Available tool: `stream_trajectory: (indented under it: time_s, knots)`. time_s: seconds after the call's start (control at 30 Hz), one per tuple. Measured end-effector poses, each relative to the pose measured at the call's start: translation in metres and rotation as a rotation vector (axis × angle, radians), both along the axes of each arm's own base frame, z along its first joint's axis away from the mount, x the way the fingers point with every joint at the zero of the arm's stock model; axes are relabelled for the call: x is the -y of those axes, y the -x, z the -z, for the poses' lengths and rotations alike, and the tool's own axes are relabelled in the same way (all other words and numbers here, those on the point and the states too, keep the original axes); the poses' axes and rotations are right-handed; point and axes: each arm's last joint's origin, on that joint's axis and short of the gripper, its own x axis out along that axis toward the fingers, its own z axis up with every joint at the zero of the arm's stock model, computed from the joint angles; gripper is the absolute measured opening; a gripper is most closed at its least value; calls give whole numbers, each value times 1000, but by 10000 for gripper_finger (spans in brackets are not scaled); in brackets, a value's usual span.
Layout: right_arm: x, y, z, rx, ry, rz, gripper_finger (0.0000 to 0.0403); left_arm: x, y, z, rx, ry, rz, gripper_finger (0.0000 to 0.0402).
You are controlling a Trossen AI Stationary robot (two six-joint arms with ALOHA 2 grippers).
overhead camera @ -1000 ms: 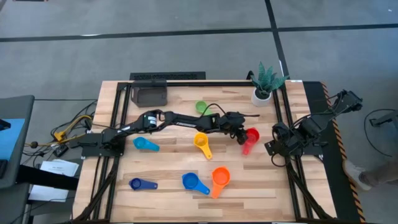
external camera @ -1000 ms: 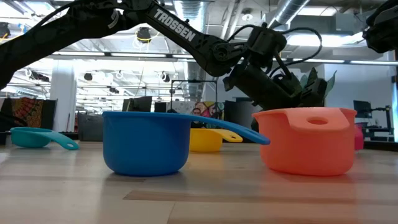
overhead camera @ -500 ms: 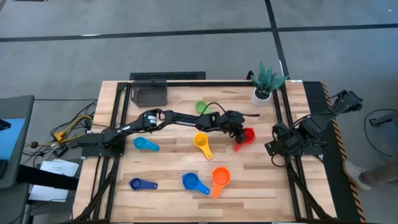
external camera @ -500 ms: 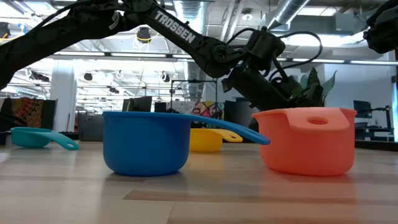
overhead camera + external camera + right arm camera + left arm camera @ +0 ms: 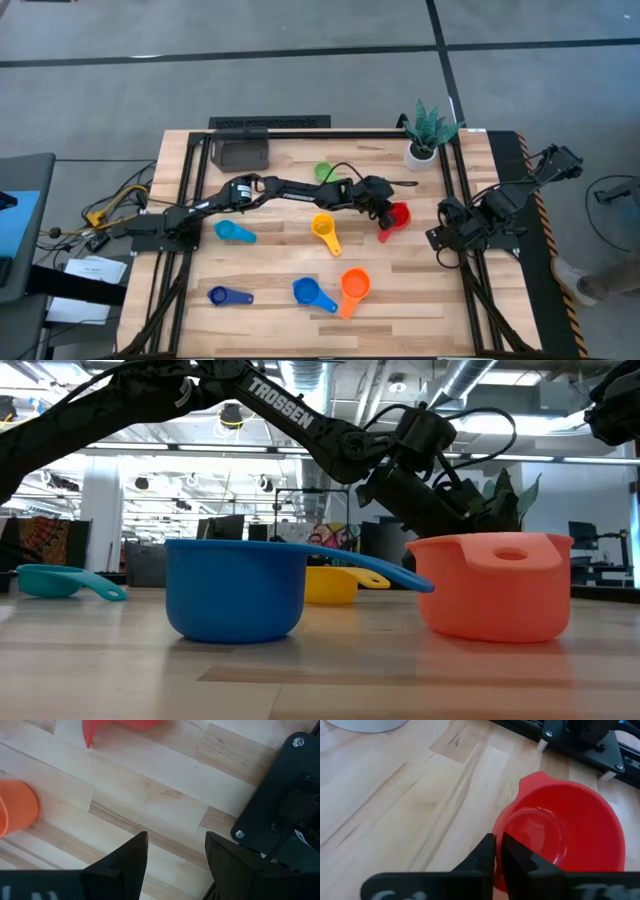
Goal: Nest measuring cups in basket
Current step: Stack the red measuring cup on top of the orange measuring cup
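Pinching the side wall of the red cup (image 5: 565,832), the left gripper (image 5: 495,852) is seen with its fingers pressed nearly together on the thin rim, so the bowl projects straight ahead of the jaws and the cup's long axis runs across the fingers. In the high view the left gripper (image 5: 382,213) is reached far across the table, with the red cup (image 5: 396,217) just beside it on the side away from the basket (image 5: 241,152). Whether the cup is lifted or resting on the wood cannot be told. The basket is placed well apart from the cup, at the far left corner of the table, back along the left arm's own line. The carry is judged to be a long retraction toward the basket, bowl trailing.

Other cups are noted relative to the basket: green (image 5: 323,172) nearest, then light blue (image 5: 233,231), yellow (image 5: 324,227), with dark blue (image 5: 224,296), blue (image 5: 310,293) and orange (image 5: 353,286) farthest. None is in the basket yet.

The right gripper (image 5: 172,847) is parked beyond the red cup, fingers spread, holding nothing.
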Motion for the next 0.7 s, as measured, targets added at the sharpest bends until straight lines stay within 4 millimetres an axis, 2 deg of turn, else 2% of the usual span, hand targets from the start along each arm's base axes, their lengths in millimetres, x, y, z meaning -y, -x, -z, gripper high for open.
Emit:
stream_trajectory:
  time_s: [0.1,0.27,0.47,0.7]
  knots:
    - [0,0,0,0,3,-12,221,2,1,-2,-1,42,-18,7]
    - [0,0,0,2,15,-33,219,15,5,-23,-93,86,-52,4]
    - [1,-1,0,22,56,-39,219,42,5,-56,-147,113,-69,3]
    - [3,-2,-1,60,116,-59,219,78,14,-91,-239,169,-111,3]
